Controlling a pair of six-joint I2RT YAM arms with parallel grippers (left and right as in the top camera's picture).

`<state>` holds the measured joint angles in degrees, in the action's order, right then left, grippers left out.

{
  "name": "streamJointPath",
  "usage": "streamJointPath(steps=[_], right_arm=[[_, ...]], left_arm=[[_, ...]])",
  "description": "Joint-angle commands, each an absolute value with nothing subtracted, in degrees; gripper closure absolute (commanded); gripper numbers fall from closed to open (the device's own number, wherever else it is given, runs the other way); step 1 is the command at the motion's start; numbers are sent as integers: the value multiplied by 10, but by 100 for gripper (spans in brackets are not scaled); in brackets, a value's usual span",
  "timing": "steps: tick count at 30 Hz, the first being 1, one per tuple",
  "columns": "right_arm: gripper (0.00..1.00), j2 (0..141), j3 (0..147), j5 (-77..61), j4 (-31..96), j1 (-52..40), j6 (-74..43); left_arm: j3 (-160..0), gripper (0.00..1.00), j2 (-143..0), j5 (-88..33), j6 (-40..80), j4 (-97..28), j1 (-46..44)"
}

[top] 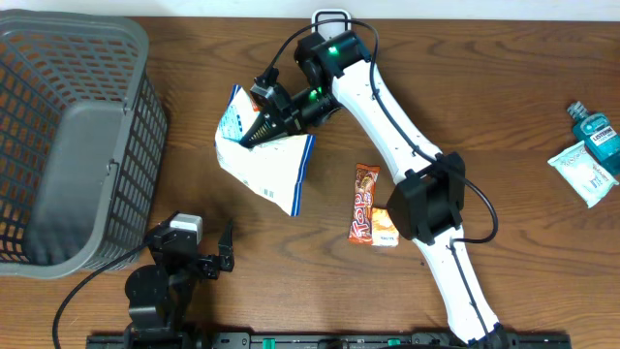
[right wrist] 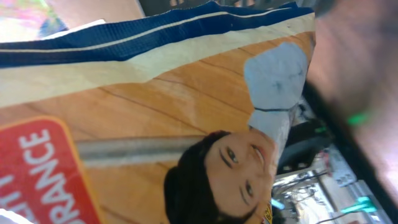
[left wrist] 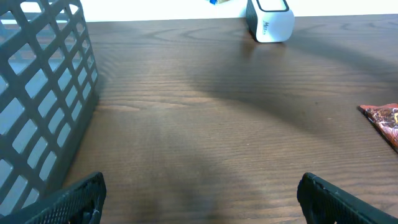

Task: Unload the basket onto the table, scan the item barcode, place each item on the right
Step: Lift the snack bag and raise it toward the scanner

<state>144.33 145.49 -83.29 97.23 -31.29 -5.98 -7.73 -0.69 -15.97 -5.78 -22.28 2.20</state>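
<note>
Bag is what we must scan, so we place it by working outward from our base. Nearest us, the left gripper sits idle, jaws spread wide with nothing between them, and the basket lies at its 10 o'clock. Farther out lie a candy bar and an orange packet, touching each other. Beyond them the right gripper is pinched tight on the bag's upper-right edge. The bag reaches from it toward 5 o'clock, its long axis running roughly 11 to 5, and its printed face fills the right wrist view. Farthest out, the scanner stands at the far edge of the table, about 1 o'clock from the right gripper. That arm is much the nearer, so we reckon the move is to carry the bag toward 1 o'clock and turn its barcode to the scanner. We cannot find the barcode in any view.
</note>
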Motion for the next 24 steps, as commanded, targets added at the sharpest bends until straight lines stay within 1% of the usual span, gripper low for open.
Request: streamJointPath(steps=[1, 5, 7, 10, 11, 13, 16, 18, 20, 24], right_arm=[[99, 1440, 1465, -815, 973, -309, -39], [99, 1440, 1465, -794, 973, -311, -28], [99, 1440, 1465, -716, 973, -307, -5], [99, 1440, 1465, -535, 973, -302, -20], [99, 1438, 1465, -505, 973, -302, -32], [99, 1428, 1465, -501, 973, -302, -29], [99, 1392, 1465, -495, 973, -300, -20], [99, 1359, 1465, -463, 973, -300, -18], [99, 1321, 1465, -410, 973, -301, -18], [99, 1243, 1465, -239, 973, -316, -17]], left_arm=[[-69, 2, -6, -158, -53, -234, 23], [-69, 2, -6, -158, -53, -234, 23], [-69, 2, -6, -158, -53, -234, 23], [-69, 2, -6, -158, -53, -234, 23], [-69, 2, -6, -158, -53, -234, 23], [-69, 2, -6, -158, -53, -234, 23], [-69, 2, -6, -158, -53, -234, 23], [-69, 2, -6, -158, -53, -234, 23], [-69, 2, -6, -158, -53, -234, 23], [-69, 2, -6, -158, -53, -234, 23]])
